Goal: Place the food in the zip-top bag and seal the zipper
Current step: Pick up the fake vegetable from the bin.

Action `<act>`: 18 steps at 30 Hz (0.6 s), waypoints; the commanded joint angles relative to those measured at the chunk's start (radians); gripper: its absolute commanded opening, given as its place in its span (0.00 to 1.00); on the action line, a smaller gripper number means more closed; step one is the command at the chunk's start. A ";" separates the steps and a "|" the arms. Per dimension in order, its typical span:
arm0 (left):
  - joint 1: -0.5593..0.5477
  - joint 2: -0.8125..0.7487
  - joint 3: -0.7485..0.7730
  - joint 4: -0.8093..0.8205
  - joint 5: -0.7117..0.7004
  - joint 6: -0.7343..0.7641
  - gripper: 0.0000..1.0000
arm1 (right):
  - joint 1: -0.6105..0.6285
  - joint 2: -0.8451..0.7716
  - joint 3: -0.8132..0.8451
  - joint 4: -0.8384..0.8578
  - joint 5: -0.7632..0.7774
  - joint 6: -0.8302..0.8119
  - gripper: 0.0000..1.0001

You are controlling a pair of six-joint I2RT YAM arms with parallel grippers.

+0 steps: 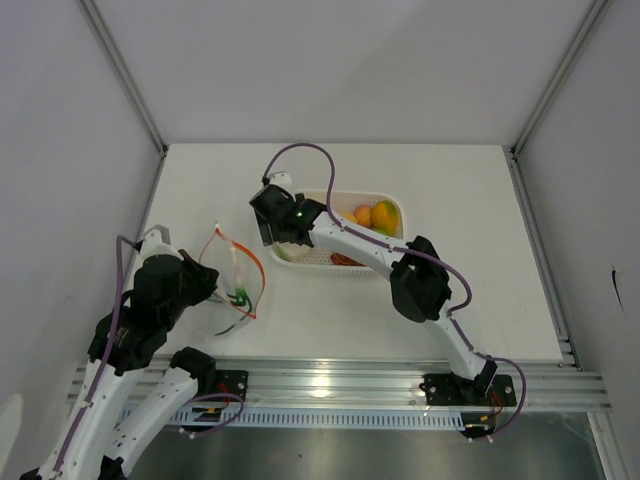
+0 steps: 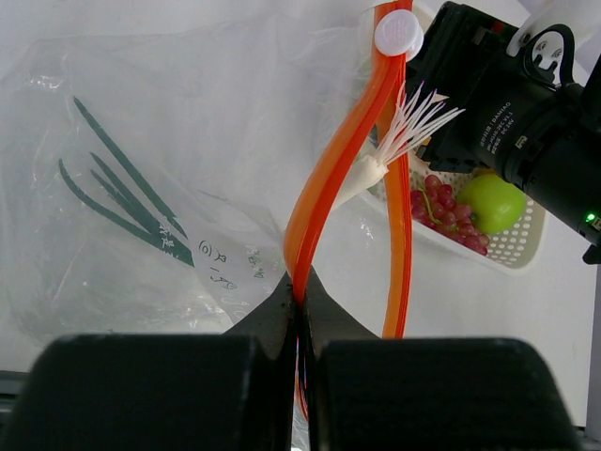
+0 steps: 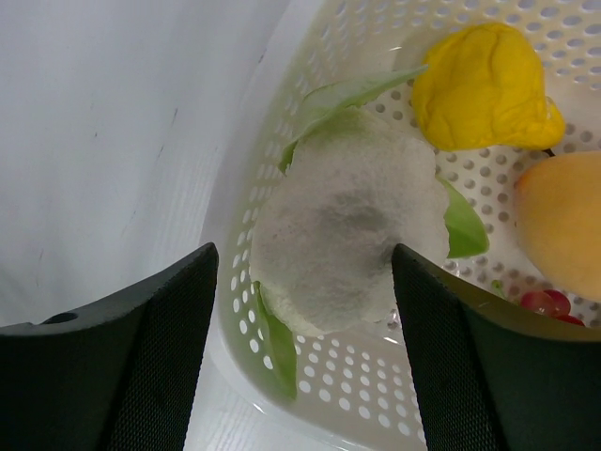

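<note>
On white table [image 1: 500, 250], zipper [image 2: 329, 188] is pinched by left gripper [image 2: 299, 310]; cauliflower [image 3: 347, 225] in basket [image 3: 235, 376] is straddled by spread right gripper [image 3: 302, 258], closure needed next

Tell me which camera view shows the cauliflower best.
The right wrist view: the cauliflower is near the centre of the frame, lying in the white basket between the fingers of the open right gripper. In the top external view the gripper covers nearly all of it. The left wrist view does not show it.

Left gripper [image 2: 299, 293] closed tight; right gripper [image 3: 302, 258] wide open.
</note>
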 commanded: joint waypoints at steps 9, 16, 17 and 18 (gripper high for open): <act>0.012 -0.009 -0.005 0.024 0.014 0.011 0.01 | -0.007 0.012 0.004 -0.041 0.047 0.024 0.77; 0.015 -0.014 -0.007 0.021 0.016 0.011 0.00 | -0.039 0.030 -0.024 -0.061 0.041 0.055 0.77; 0.015 -0.012 -0.007 0.021 0.016 0.011 0.00 | -0.043 0.030 -0.022 -0.065 0.047 0.061 0.76; 0.017 -0.012 -0.005 0.021 0.018 0.013 0.01 | -0.044 0.033 -0.021 -0.072 0.055 0.064 0.76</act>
